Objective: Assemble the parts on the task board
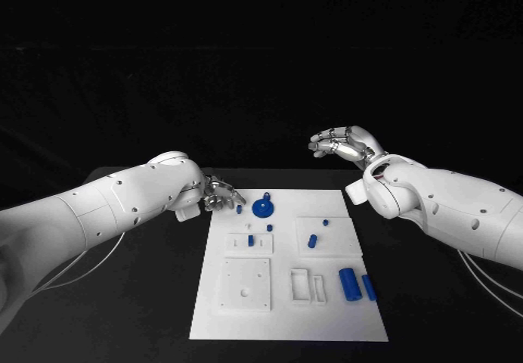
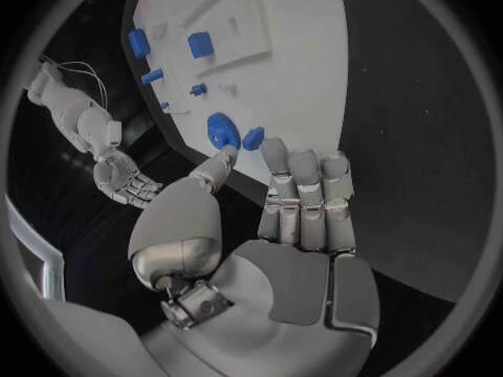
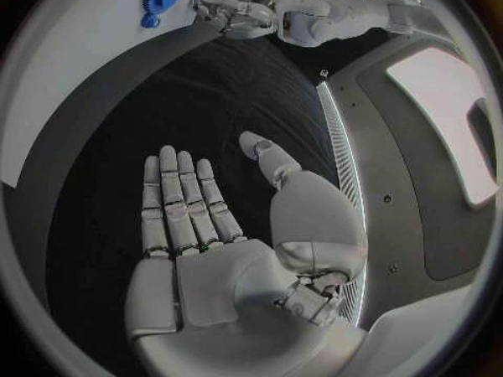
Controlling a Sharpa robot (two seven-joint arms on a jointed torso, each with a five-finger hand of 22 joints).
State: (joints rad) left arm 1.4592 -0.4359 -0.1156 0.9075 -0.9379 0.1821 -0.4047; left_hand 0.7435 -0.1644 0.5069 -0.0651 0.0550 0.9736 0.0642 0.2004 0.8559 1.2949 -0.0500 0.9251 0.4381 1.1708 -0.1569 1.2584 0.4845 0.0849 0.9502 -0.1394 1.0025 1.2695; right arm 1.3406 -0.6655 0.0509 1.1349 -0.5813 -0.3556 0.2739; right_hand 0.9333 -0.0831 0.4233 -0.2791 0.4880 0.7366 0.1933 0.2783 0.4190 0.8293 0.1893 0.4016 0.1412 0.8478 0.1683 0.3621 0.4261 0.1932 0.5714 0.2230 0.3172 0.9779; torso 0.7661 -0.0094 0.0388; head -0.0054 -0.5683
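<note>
you see two glossy white arm shells dotted with small dark screw holes, thin white cables trailing beneath, and silver segmented hands: left hand (image 1: 218,196), right hand (image 1: 345,143).

We see the task board (image 1: 286,318) lying mid-surface (image 1: 131,318), the gear (image 1: 263,206) at its far edge, two cylinders (image 1: 357,285) near right.

A head camera looks steeply down on the task board (image 1: 289,265). Fisheye wrist cameras sit close behind each hand. All three share the blue gear (image 1: 263,206).
</note>
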